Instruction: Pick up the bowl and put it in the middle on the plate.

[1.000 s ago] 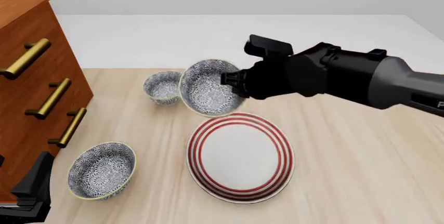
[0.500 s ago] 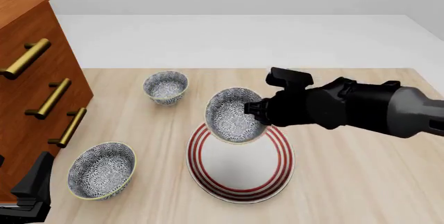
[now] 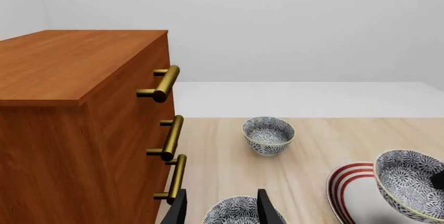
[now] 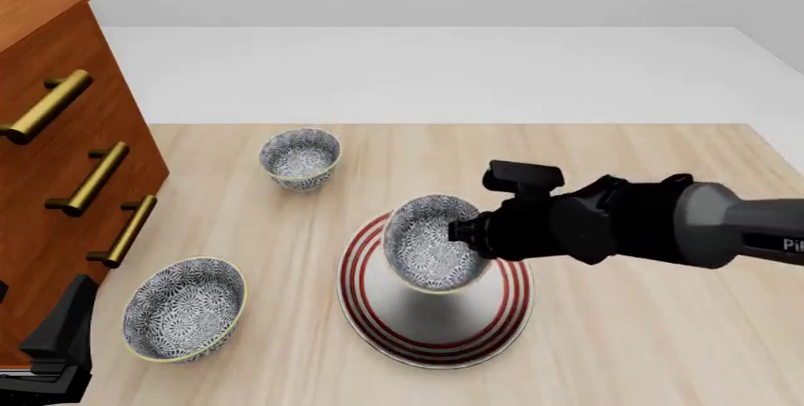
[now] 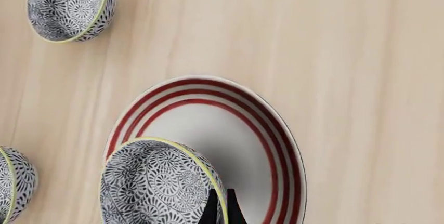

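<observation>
Over the wooden table (image 4: 653, 331), right fingers (image 5: 220, 206) pinch the bowl (image 4: 431, 241) above the plate (image 4: 503, 316).

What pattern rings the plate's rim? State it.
Concentric red rings on white circle the plate rim; the right wrist view shows them best.
</observation>
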Action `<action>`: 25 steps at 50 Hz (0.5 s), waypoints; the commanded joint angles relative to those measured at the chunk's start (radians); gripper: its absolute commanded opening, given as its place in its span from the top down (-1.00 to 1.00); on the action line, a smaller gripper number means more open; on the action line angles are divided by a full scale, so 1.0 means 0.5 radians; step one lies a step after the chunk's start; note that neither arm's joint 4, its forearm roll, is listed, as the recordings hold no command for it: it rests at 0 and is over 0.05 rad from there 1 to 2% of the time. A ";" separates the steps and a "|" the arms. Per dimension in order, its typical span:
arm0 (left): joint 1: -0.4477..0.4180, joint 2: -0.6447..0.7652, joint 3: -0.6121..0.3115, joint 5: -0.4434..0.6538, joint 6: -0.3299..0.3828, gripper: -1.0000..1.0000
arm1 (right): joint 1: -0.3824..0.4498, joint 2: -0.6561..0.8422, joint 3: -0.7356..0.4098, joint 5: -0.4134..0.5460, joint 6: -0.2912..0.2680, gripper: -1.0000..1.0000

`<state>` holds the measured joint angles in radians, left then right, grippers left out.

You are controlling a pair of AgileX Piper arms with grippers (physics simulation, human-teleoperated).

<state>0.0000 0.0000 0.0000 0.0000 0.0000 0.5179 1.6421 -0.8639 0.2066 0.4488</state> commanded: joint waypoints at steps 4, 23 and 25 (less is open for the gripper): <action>0.000 0.000 0.000 0.000 0.000 -1.00 | -0.002 0.093 0.033 -0.073 -0.012 1.00; 0.000 0.000 0.000 0.000 0.000 -1.00 | 0.004 0.213 0.040 -0.126 -0.038 1.00; 0.000 0.000 0.000 0.000 0.000 -1.00 | 0.002 0.221 0.042 -0.130 -0.037 1.00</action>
<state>0.0000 0.0000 0.0000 0.0000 0.0000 0.5155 1.7207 -0.8477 0.1560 0.4378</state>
